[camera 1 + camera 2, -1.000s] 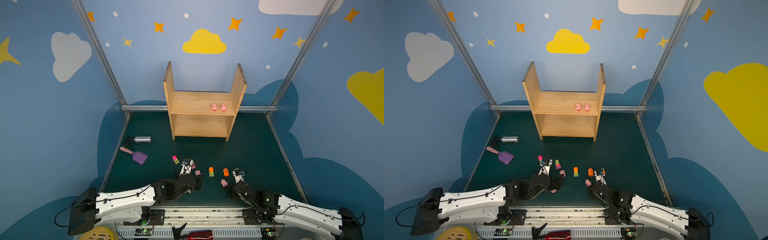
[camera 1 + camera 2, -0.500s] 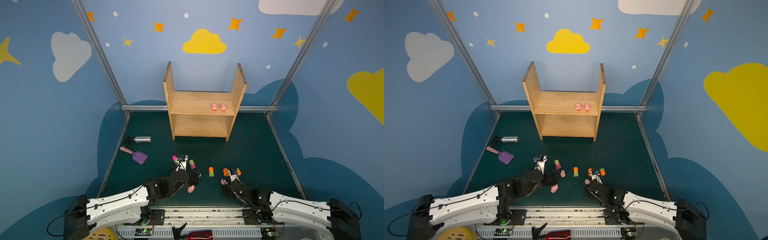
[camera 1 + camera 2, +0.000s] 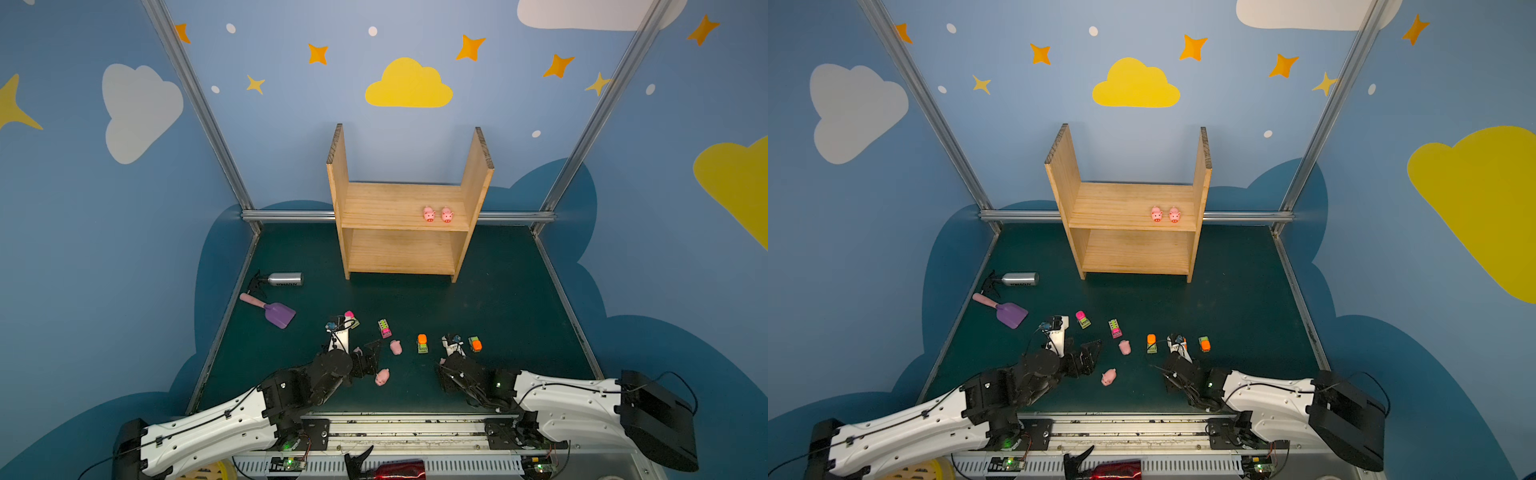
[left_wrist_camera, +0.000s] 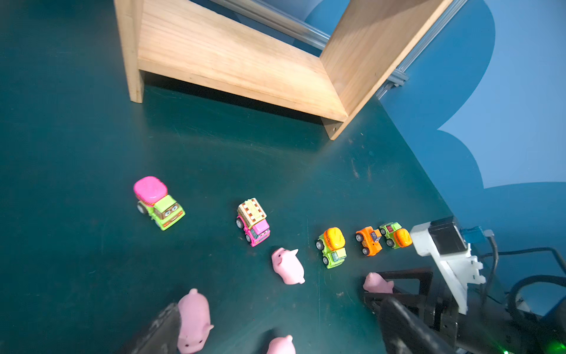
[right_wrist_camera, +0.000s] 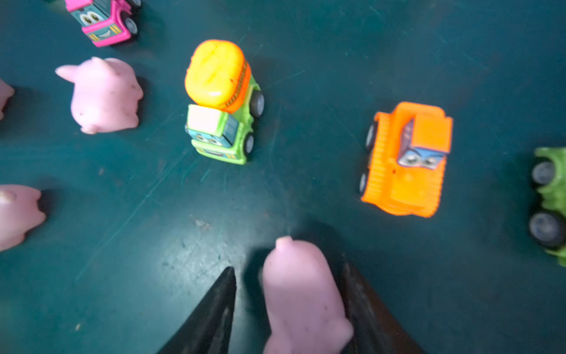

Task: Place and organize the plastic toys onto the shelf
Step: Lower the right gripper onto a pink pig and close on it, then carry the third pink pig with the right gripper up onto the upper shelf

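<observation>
Right gripper straddles a pig, jaws not yet clamped; an off-centre squeeze may squirt it away. Left gripper gapes open

We see the left arm and right arm in smooth white shells dotted with small dark screws, joined by black joints, ending in bulky black housings. Thin black cables run clipped along each shell. A white bracket carries a black camera block; the fingers seem matte black, though blurred.
</observation>
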You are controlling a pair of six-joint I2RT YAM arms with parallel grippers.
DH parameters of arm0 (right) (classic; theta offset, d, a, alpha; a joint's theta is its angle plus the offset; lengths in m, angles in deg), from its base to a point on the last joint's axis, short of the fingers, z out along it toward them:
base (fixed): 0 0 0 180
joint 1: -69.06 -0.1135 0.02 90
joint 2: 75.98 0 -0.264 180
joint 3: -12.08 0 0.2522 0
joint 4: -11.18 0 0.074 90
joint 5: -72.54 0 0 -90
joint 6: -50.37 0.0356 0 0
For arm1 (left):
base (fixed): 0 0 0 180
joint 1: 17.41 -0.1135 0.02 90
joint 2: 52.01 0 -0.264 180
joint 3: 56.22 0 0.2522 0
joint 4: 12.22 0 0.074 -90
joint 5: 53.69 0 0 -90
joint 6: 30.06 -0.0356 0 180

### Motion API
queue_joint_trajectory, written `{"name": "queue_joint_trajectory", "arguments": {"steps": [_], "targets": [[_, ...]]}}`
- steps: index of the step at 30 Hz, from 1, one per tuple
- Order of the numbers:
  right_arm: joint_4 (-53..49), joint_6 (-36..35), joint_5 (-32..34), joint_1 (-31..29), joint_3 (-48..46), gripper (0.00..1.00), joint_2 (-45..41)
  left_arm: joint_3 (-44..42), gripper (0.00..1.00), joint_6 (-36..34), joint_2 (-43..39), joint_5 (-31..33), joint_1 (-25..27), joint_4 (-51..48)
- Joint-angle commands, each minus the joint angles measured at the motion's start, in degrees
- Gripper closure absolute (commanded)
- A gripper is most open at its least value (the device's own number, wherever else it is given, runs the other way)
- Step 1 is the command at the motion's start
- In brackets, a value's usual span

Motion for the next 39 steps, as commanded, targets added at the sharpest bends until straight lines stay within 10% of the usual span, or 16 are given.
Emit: {"name": "queue_joint_trajectory", "arguments": {"steps": [1,30,39], "targets": [[-0.4,0.2,-1.4,-0.4,1.1,0.46,1.9,-1.2,0.0,1.2,-3.4,1.3,-0.3,-3.6],[-8.9,7.0,5.1,-7.5,7.6,0.45,9.3,-0.9,0.0,1.1,-7.8,-0.2,-0.3,-6.9],[-10.0,8.1,5.1,-7.8,10.8,0.63,16.1,-1.0,0.0,1.1,-10.9,0.5,-0.3,-9.2]]}}
